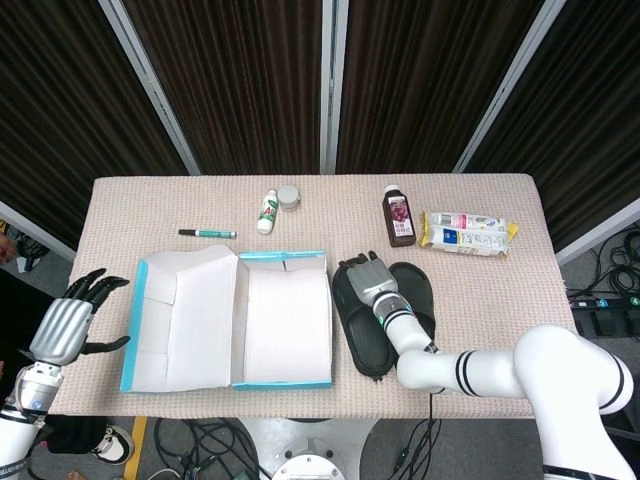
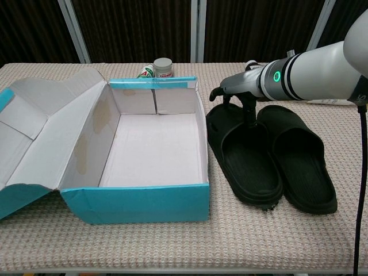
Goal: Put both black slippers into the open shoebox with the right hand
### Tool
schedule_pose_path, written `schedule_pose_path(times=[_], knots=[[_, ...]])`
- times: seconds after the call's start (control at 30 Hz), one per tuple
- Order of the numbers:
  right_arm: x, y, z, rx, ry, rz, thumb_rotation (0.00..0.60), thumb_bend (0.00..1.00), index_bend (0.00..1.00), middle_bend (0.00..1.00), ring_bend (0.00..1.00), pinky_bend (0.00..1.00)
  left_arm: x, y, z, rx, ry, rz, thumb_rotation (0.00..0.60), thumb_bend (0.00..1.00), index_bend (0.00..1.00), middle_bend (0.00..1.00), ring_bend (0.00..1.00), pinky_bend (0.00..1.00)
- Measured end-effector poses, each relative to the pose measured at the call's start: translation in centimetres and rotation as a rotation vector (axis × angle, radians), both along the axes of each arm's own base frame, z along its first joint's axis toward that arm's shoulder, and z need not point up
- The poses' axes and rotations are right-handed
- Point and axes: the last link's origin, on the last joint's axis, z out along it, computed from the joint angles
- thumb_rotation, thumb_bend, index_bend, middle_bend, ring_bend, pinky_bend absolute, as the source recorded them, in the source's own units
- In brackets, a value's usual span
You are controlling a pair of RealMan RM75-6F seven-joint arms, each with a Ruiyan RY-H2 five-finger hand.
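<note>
Two black slippers lie side by side on the counter (image 1: 480, 330), right of center in both views, toes pointing toward the far edge. The left slipper (image 2: 244, 158) sits just beside the right wall of the open shoebox (image 2: 155, 149); the right slipper (image 2: 299, 167) lies against its other side. Neither is in the box.

The right robot hand (image 2: 236, 92) is over the toe end of the left slipper. In the chest view its fingers (image 2: 252, 112) are spread and point downward, one dark fingertip reaching down to the slipper's strap; whether it actually touches cannot be told. It holds nothing. In the head view the same hand (image 1: 365, 278) covers the top of that slipper, with the forearm running toward the lower right of the frame.

The shoebox stands left of the slippers, white inside with teal outer walls, its lid (image 1: 180, 320) folded flat open toward the left.

The left robot hand (image 1: 70, 320) shows only in the head view, at the lower left edge, reaching over the left edge of the counter, fingers apart and holding nothing.

Along the far side of the counter lie a green pen (image 1: 207, 233), a small white bottle (image 1: 267, 211) on its side, a small jar (image 1: 289, 197) beside it, a dark bottle (image 1: 398, 216) on its side, and a yellow and white packet (image 1: 466, 234) in the upper right. Dark curtains hang behind the counter.
</note>
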Motion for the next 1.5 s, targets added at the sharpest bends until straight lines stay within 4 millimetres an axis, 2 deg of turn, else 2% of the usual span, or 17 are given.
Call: schedule_pose_path(times=[0.13,0.2,0.3,0.37,0.47,0.57,0.67,0.8,1.23,1.5], knots=[[0.0,0.0,-0.1,-0.006,0.005,0.004,0.600,0.03,0.01,0.27,0.06,0.00,-0.2,-0.1,-0.2,-0.011,0.003,0.003,0.600,0.00,0.21,0.21,0.09,0.17],[0.0,0.0,-0.1,-0.015,0.006,0.013,0.600,0.04,0.07,0.29,0.08,0.00,-0.2,-0.2,-0.3,-0.019,0.007,0.004,0.600,0.00,0.21,0.21,0.09,0.17],[0.0,-0.1,-0.2,-0.032,0.014,0.037,0.600,0.04,0.27,0.31,0.12,0.00,-0.4,-0.3,-0.4,-0.026,0.012,0.007,0.600,0.00,0.21,0.21,0.09,0.17],[0.0,-0.1,-0.3,-0.046,0.024,0.055,0.600,0.05,0.37,0.34,0.15,0.00,-0.4,-0.3,-0.5,-0.028,0.009,0.010,0.600,0.00,0.21,0.21,0.09,0.17],[-0.1,-0.2,-0.4,-0.070,0.032,0.075,0.600,0.06,0.47,0.40,0.21,0.01,-0.5,-0.3,-0.6,-0.033,0.010,0.010,0.600,0.00,0.21,0.21,0.09,0.17],[-0.2,-0.2,-0.4,-0.085,0.029,0.085,0.600,0.07,0.53,0.44,0.26,0.06,-0.5,-0.3,-0.7,-0.038,0.012,0.010,0.600,0.00,0.21,0.21,0.09,0.17],[-0.4,-0.3,-0.4,-0.100,0.020,0.092,0.600,0.08,0.57,0.49,0.30,0.15,-0.5,-0.3,-0.8,-0.040,0.011,0.010,0.600,0.00,0.21,0.21,0.09,0.17],[-0.7,-0.3,-0.1,-0.117,0.002,0.100,0.600,0.08,0.59,0.50,0.31,0.23,-0.5,-0.2,-0.9,-0.041,0.012,0.011,0.600,0.00,0.21,0.21,0.09,0.17],[-1.2,-0.5,2.2,-0.162,-0.109,0.116,0.600,0.09,0.62,0.50,0.32,0.26,0.0,-0.1,-1.2,-0.050,0.018,0.001,0.600,0.00,0.21,0.21,0.09,0.18],[-1.4,-0.3,4.8,-0.200,-0.229,0.117,0.600,0.09,0.62,0.51,0.33,0.29,0.4,-0.1,-1.4,-0.056,0.027,-0.008,0.600,0.00,0.21,0.21,0.09,0.18]])
